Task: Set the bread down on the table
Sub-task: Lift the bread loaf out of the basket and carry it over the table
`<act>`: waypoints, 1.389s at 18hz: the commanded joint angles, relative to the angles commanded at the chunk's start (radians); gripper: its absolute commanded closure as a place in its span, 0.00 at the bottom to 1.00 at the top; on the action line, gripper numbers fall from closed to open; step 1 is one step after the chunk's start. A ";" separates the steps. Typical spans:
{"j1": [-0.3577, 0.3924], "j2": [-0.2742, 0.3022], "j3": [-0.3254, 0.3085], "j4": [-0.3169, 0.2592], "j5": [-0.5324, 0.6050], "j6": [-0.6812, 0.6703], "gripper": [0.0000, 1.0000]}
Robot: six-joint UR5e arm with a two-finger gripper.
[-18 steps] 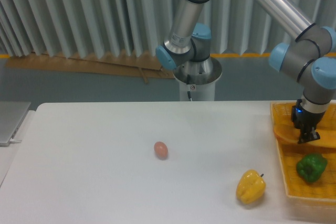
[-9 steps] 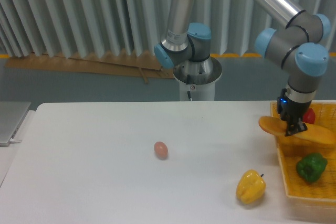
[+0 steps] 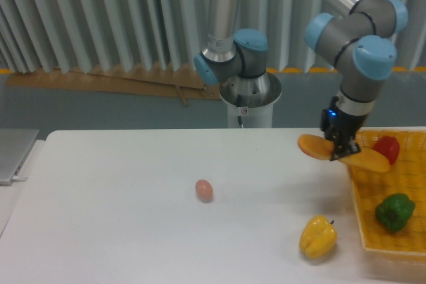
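Note:
My gripper is shut on the bread, a long orange-tan loaf, and holds it in the air, gripped about mid-length. The loaf hangs nearly level, its left end over the white table, its right end over the left edge of the yellow basket. The bread touches neither the table nor the basket.
A yellow bell pepper lies on the table below the gripper. A small pinkish egg lies near the table's middle. The basket at the right edge holds a green pepper and a red pepper. The arm's base stands behind the table.
The gripper has lifted the bread out of the basket and carried it up and to the left, from inside the basket to over its left edge and the table.

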 joint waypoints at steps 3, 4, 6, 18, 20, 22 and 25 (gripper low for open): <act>-0.061 0.026 -0.006 -0.006 -0.003 -0.075 0.62; -0.081 0.031 -0.006 -0.008 -0.009 -0.109 0.62; -0.132 0.034 -0.006 -0.008 -0.014 -0.190 0.62; -0.325 -0.041 0.006 0.095 -0.009 -0.463 0.62; -0.325 -0.055 0.006 0.109 -0.009 -0.462 0.62; -0.322 -0.067 0.008 0.110 -0.008 -0.459 0.62; -0.312 -0.086 0.009 0.109 0.018 -0.424 0.62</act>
